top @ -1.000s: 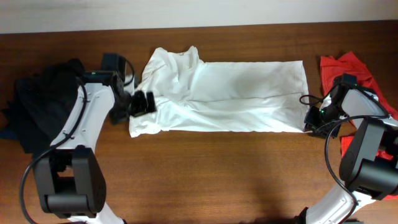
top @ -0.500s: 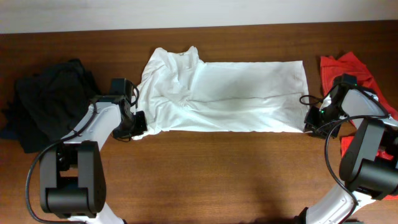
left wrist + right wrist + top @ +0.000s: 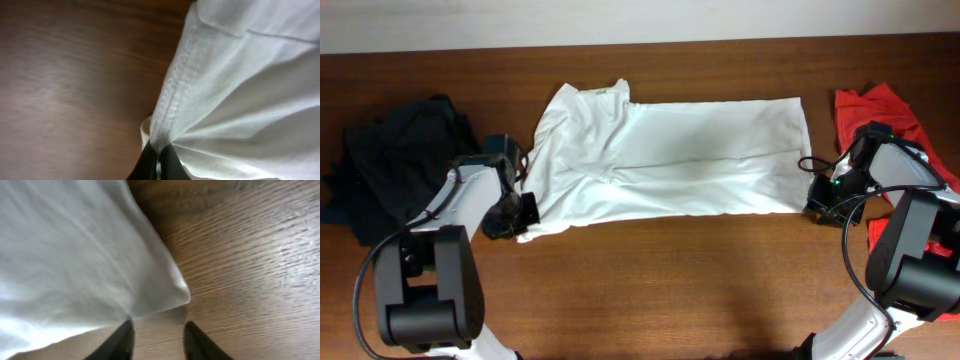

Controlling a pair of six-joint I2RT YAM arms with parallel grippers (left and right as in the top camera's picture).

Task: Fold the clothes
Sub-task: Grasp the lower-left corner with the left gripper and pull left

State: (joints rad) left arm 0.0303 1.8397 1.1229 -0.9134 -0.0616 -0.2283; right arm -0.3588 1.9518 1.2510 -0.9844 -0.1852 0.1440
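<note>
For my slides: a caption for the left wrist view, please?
Left pincer shut on the hemmed edge of the shirt, wooden table beside it.

White arms with black bases and cables; dark tapered fingers.

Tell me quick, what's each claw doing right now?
Left gripper: closed, pinching the white T-shirt edge.
Right gripper: open at the shirt's corner, gripping nothing.

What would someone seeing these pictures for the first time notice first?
The big white T-shirt spread across the middle of the dark wooden table. The left gripper pinches its near-left corner, while the right gripper sits open at the near-right corner. A black heap lies far left, a red garment far right.
</note>
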